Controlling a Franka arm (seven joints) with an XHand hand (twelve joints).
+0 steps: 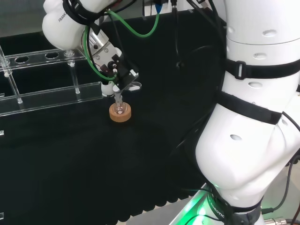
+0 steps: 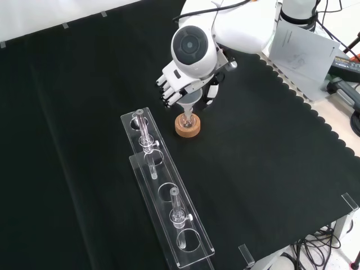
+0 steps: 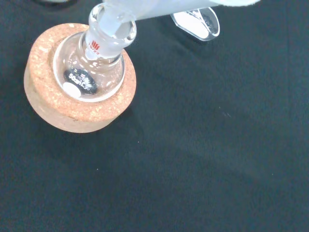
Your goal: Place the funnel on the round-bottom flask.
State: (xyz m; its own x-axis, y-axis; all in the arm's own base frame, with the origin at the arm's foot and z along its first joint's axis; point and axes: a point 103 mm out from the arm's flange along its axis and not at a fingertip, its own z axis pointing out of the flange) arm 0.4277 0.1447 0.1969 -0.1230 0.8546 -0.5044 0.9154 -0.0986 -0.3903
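In the front view, farthest left stands a clear rack (image 2: 169, 219) with glass pieces in its holes, well apart from my work. To its right and farther off sits the cork ring (image 2: 187, 126), and on it the round-bottom flask (image 2: 187, 120), its neck upright. My hand (image 2: 175, 79) hangs just above it, fingers curled round the wide cone of the funnel (image 2: 190, 102), the thumb side closing on the far rim. The funnel's stem points down into the flask's mouth; in the wrist view the stem seems to sit at or just inside the neck (image 3: 112, 30), though I cannot tell how deep.

I judge the funnel light, stiff and slick, probably thin glass or clear plastic, so it would slip or chip sooner than bend. Holding it by the cone's rim looks right, since that leaves the stem free. The flask is small and round-bellied, steadied only by the ring, so a sideways nudge from the stem could tip it.
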